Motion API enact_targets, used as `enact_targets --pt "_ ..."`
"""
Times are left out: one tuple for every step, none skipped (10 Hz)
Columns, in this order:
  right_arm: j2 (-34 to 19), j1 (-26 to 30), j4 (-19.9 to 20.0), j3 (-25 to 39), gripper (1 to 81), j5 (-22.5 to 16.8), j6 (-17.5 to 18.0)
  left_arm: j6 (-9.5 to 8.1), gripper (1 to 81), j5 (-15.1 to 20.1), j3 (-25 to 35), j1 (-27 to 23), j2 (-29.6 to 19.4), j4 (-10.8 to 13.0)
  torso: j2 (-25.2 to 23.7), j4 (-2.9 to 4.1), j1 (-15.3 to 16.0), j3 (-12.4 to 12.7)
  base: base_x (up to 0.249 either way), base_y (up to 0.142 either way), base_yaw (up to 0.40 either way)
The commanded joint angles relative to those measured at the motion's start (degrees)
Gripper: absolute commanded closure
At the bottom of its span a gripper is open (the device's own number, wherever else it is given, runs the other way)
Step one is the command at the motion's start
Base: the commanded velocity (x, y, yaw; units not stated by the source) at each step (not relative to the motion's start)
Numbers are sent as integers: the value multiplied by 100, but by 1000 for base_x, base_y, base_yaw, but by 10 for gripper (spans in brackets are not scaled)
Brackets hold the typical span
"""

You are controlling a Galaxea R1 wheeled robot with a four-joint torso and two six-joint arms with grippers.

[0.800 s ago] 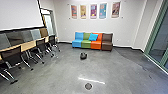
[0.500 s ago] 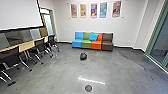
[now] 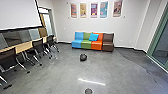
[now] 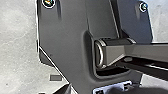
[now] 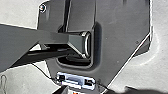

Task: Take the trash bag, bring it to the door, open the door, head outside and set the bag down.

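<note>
Head view: trash bag (image 3: 83, 57) on the open floor, well apart from the seats behind; black, rounded, lumpy, faintly shiny.
Concrete floor (image 3: 60, 75): grey, smooth, mottled, polished enough for a thin white streak of glare nearer than the bag.
Floor disc (image 3: 88, 91): dark, round, set nearest to the robot, partly cut by the lower edge.
Row of seats (image 3: 93, 45): boxy, smooth-covered, joined side by side in blue, green, orange and brown, against the far wall.
Cushion (image 3: 93, 37): bright blue, squarish, tilted across green and orange backs.
Posters (image 3: 94, 9): five upright panels, multicoloured, on a plain white wall.
Table (image 3: 24, 46): pale, wood-toned top, along the left side.
Chairs (image 3: 8, 57): dark backs, shiny metal legs, drawn up beside the table.
Screen (image 3: 18, 13): flat, white, dark-bordered.
Glass wall (image 3: 161, 37): tall, reflective, green-framed, at the right.
Left gripper (image 4: 90, 89): at the edge of the left wrist view; cannot tell whether released or clenched.
Right gripper (image 5: 96, 89): at the edge of the right wrist view; likewise cannot tell.
Since the earlier frame: whole head view slightly shifted, seen from a little farther forward; disc formerly entire, now cropped; bag on the same patch of floor.
</note>
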Motion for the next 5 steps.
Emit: enact_targets --pt "-92 174 -30 86 10 -351 2 35 10 377 21 -227 -30 -14 0 0 0 0 201 0 0" --pt "-92 174 -31 104 10 -351 -16 35 10 377 21 -227 -22 -5 0 0 0 0 201 0 0" --pt "-92 174 -38 104 10 -351 -16 35 10 377 13 -227 -22 -5 0 0 0 0 201 0 0" --pt "-92 174 -30 104 10 -351 -16 35 10 377 4 -227 -22 -5 0 0 0 0 201 0 0" --pt "-92 174 -39 121 10 -351 -33 35 10 377 4 -227 -22 -5 0 0 0 0 201 0 0"
